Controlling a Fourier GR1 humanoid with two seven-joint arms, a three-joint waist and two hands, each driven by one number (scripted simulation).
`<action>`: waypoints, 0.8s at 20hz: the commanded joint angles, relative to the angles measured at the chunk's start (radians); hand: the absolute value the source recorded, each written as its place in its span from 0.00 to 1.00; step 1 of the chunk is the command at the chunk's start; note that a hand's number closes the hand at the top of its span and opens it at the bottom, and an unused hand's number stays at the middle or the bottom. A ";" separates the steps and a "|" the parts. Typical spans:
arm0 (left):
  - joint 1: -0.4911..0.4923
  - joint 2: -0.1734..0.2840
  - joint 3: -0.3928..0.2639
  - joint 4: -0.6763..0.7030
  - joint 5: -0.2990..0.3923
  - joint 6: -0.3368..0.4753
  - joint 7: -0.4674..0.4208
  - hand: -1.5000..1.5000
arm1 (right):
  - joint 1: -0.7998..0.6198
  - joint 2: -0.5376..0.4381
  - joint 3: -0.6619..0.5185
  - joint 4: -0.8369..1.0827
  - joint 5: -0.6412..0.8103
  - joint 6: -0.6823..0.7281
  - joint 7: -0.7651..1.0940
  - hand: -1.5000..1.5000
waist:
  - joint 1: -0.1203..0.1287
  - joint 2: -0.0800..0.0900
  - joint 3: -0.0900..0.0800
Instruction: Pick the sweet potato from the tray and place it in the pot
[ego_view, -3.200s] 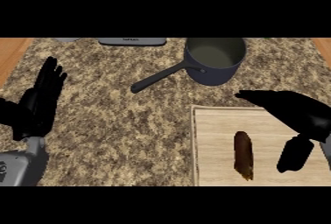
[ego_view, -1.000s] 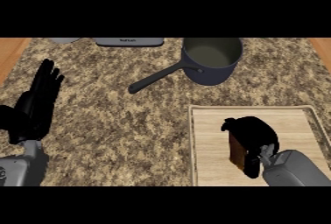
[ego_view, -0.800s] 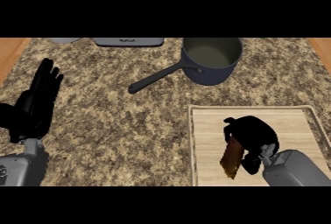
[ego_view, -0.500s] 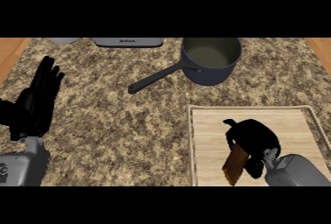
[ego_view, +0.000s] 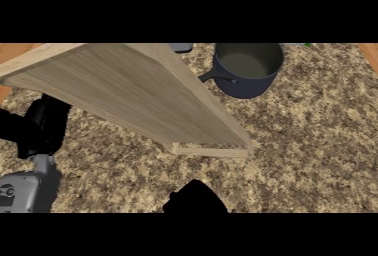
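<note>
The wooden tray (ego_view: 140, 95) is tipped up off the counter and fills the upper left of the head view, its near corner at the centre. No sweet potato shows anywhere. The dark blue pot (ego_view: 247, 67) stands upright at the upper right with its handle running behind the tray's edge. My left hand (ego_view: 44, 127) is at the left edge, its fingers straight and pointing up until the tray hides their tips. A black shape at the bottom centre is part of my right hand (ego_view: 196, 197); nothing shows in it.
The speckled stone counter (ego_view: 310, 150) lies bare to the right of the tray and below the pot. A grey object (ego_view: 181, 47) peeks out at the back, beside the tray's far edge.
The tray, flat on the counter half a second ago, has swung up and across to the upper left. The sweet potato and most of my right hand have dropped from sight.
</note>
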 joint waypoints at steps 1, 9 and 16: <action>0.010 -0.003 -0.004 -0.012 -0.007 0.001 -0.006 0.50 | 0.000 0.077 0.219 -0.031 -0.020 -0.187 0.135 1.00 | -0.005 0.000 0.002; 0.017 0.006 0.026 -0.010 0.006 0.004 0.003 0.50 | -0.089 0.079 0.164 -0.180 0.076 -0.592 0.255 1.00 | -0.022 -0.005 0.003; 0.031 -0.003 0.024 -0.004 0.005 -0.004 -0.013 0.50 | -0.303 0.080 0.061 -0.238 0.172 -0.715 0.449 1.00 | -0.020 -0.001 0.001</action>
